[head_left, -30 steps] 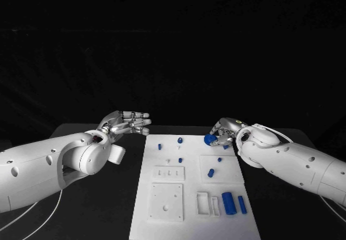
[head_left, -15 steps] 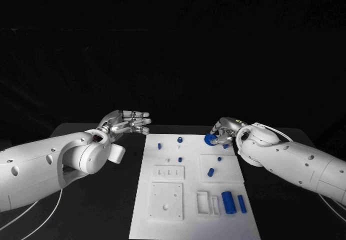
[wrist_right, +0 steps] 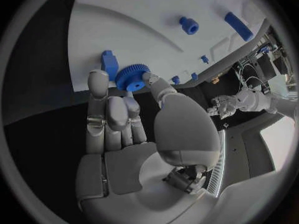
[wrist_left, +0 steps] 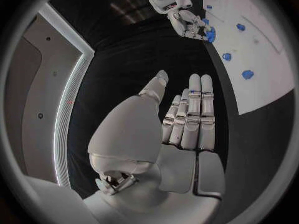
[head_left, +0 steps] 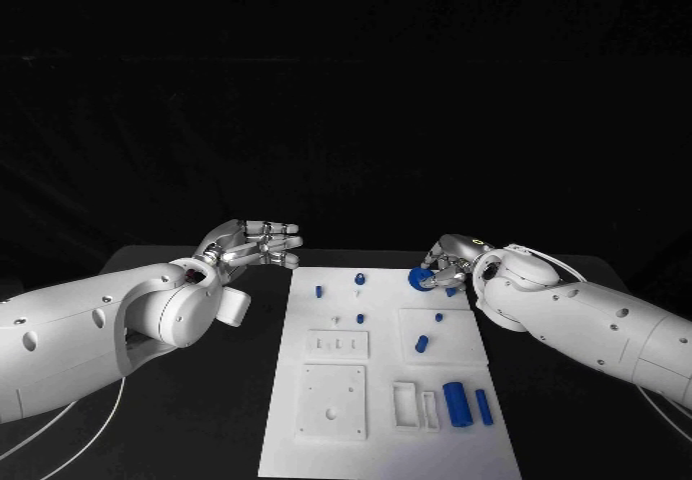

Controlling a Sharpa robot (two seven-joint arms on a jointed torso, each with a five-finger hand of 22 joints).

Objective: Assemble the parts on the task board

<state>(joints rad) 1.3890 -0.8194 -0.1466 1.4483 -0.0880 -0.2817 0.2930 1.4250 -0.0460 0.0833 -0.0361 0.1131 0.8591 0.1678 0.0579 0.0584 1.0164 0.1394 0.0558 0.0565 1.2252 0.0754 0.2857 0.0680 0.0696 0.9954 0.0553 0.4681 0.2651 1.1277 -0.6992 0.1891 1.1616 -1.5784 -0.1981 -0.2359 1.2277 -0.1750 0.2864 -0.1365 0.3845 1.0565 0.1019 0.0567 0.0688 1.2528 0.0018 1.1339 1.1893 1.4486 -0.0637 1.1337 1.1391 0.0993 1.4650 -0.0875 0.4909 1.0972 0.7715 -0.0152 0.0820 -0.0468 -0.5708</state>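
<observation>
The white task board (head_left: 378, 440) lies in the middle of the black table. My right hand (head_left: 449, 259) hovers over the board's far right corner and pinches a blue gear (head_left: 421, 279) between thumb and fingers. In the right wrist view the blue gear (wrist_right: 132, 77) sits at the fingertips just above the task board (wrist_right: 143, 25), next to a small blue block (wrist_right: 109, 62). My left hand (head_left: 257, 245) hangs left of the board's far end, fingers straight and holding nothing; the left wrist view shows the left hand (wrist_left: 187, 119) the same way.
Small blue pegs (head_left: 358, 280) stand on the board's far half. A blue cylinder (head_left: 457, 404) and a blue bar (head_left: 483, 408) lie at its near right. White raised plates (head_left: 335, 402) occupy the near left. Black table lies on both sides.
</observation>
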